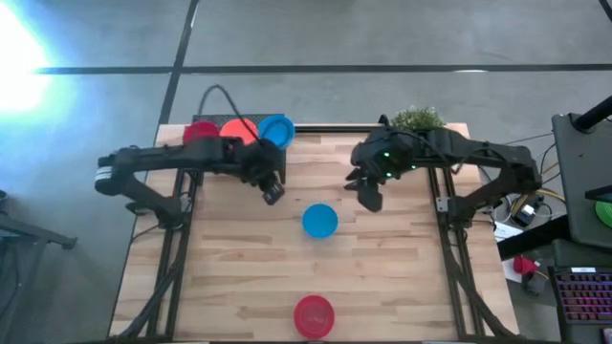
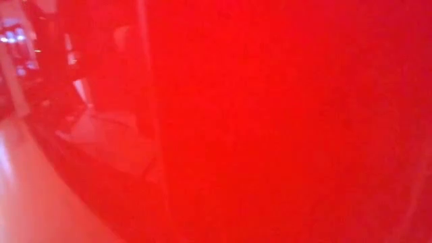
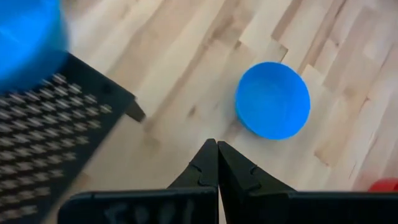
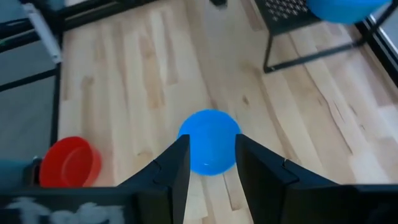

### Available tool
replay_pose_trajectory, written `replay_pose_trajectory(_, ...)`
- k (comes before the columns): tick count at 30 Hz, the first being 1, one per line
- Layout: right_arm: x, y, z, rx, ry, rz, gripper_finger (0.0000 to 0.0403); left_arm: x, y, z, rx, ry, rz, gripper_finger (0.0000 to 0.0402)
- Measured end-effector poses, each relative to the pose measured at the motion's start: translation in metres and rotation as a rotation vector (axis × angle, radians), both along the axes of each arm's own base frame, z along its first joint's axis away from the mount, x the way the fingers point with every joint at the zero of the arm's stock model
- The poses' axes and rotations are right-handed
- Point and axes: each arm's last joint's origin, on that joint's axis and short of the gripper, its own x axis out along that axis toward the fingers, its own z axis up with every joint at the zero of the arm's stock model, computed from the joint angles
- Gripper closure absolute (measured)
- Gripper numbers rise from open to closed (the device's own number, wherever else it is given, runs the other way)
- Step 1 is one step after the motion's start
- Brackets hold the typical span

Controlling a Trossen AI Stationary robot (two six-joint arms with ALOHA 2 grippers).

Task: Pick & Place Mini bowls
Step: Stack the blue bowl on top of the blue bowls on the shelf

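Up at the desk's [image 1: 382,277] far left corner, a black mesh rack [image 3: 43,118] carries a red bowl [image 1: 200,131], an orange one [image 1: 239,128] and a blue one [image 1: 276,130]. Another blue mini bowl [image 1: 319,220], round, shallow, smooth plastic, lies alone mid-desk on the pale wood planks. A second red bowl [image 1: 314,315] rests at the near edge. The right pincer [image 1: 368,196] hangs high above the desk, to the right of the blue bowl, fingers parted and empty. The left pincer [image 1: 273,192] sits pressed together by the rack.
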Motion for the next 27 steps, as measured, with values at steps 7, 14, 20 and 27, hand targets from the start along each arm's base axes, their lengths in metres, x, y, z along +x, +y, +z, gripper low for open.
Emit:
replay_pose_trajectory(7, -0.023, 0.013, 0.019, -0.016, -0.079, 0.057, 0.0289, 0.028, -0.001, -0.03, -0.148, 0.074, 0.088, 0.0402)
replay_pose_trajectory(14, -0.049, 0.023, 0.037, -0.033, -0.163, 0.11, 0.029, 0.047, 0.0, -0.052, -0.204, 0.117, 0.173, 0.0402)
replay_pose_trajectory(20, -0.063, 0.025, 0.045, -0.034, -0.203, 0.123, 0.0285, 0.057, -0.002, -0.068, -0.357, 0.166, 0.181, 0.0402)
replay_pose_trajectory(27, -0.062, 0.025, 0.045, -0.037, -0.201, 0.126, 0.029, 0.069, -0.002, -0.084, -0.389, 0.192, 0.173, 0.04)
